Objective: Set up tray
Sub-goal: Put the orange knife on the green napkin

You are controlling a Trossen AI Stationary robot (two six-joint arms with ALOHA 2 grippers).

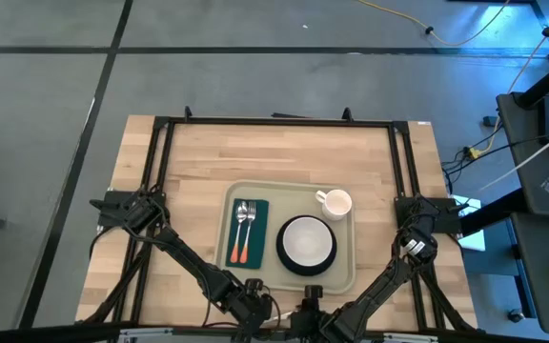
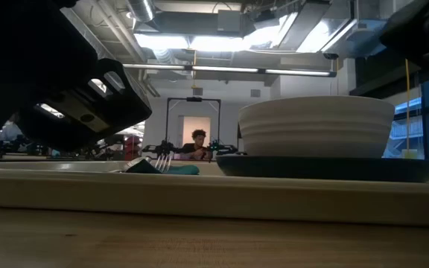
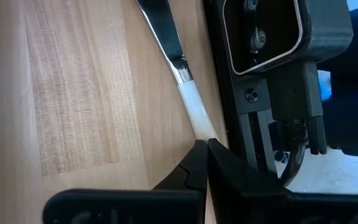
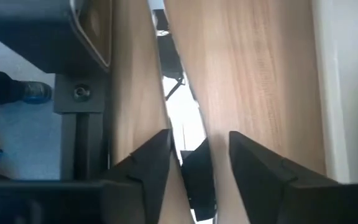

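Note:
The beige tray (image 1: 294, 194) lies mid-table. It carries a green napkin (image 1: 256, 238) with a fork and a spoon, a white bowl on a dark plate (image 1: 306, 243) and a white mug (image 1: 334, 202). A knife (image 3: 166, 37) with a white handle is by the table's near edge, hidden under the arms in the high view. My left gripper (image 3: 205, 144) is shut on it. My right gripper (image 4: 201, 140) is open right beside it, with the shiny blade (image 4: 188, 121) showing between its fingers. My left gripper pinches the knife's white handle at its free end (image 3: 201, 127) between its two fingertips. The fingers lie along the knife, and the blade (image 3: 159, 22) points away from them over the wood. Whether the knife rests on the table or is lifted, I cannot tell.
The table's near edge and dark frame (image 4: 79, 93) run close beside both grippers. In the low view the tray's near rim (image 2: 214, 197) fills the front, with the bowl (image 2: 315, 126) and the fork tines (image 2: 162, 161) behind it. Bare wood lies left, right and beyond the tray.

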